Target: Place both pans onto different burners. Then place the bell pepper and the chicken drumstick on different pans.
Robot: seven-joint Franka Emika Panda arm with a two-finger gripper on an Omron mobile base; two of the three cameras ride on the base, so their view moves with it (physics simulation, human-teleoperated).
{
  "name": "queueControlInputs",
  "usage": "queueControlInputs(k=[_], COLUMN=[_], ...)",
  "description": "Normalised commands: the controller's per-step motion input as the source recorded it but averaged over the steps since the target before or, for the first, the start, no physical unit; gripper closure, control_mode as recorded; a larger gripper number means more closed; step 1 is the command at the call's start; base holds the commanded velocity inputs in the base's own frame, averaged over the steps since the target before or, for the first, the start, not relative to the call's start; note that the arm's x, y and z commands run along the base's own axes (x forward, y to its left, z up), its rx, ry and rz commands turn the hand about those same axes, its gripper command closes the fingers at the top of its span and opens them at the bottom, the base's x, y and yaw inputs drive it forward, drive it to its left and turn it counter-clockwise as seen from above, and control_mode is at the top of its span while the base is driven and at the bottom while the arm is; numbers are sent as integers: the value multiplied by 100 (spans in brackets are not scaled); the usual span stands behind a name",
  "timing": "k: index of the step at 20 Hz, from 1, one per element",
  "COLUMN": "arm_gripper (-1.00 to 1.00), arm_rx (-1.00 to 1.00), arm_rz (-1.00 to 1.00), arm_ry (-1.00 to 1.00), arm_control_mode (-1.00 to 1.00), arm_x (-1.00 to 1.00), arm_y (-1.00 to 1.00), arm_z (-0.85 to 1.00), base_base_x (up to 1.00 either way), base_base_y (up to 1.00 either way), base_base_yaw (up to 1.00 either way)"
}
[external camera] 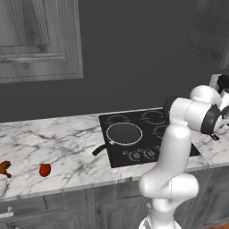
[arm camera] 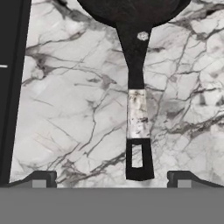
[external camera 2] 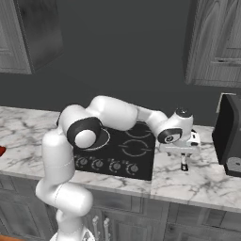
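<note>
Left base view
Pan on cooktop: a dark pan (external camera: 124, 133) with a pale rim sits on a ring of the black cooktop (external camera: 147, 154) at frame centre, handle pointing lower left.
Pepper: the red pepper (external camera: 44, 170) lies on the marble surface (external camera: 67, 147) at lower left.
Drumstick: the orange-brown drumstick (external camera: 4, 167) lies at the left edge, near the pepper but apart from it.

Right base view
Pincer: the pincer (external camera 2: 184, 165) hangs at centre right over the marble, right of the cooktop.
Knobs: a row of knobs (external camera 2: 106, 164) runs along the cooktop's front edge.

Hand view
Second pan: the second pan (arm camera: 131, 11) lies on marble at the top edge, its handle (arm camera: 136, 87) running down the middle of the frame.
Pincer state: fingers (arm camera: 41, 178) wide apart, one on each side of the handle's end, not clamping it.
</note>
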Motion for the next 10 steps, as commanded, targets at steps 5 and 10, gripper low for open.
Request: queueControlInputs(k=[5, 10], arm_gripper=[-100, -100], arm_rx=[0, 0], arm_rz=[0, 1], arm_ry=[0, 0], arm_control_mode=[-100, -100], arm_x=[0, 1], arm_y=[-1, -10], arm_z=[-13, -19], base_base_x=[0, 0], base_base_y=[0, 0], base_base_yaw=[0, 0])
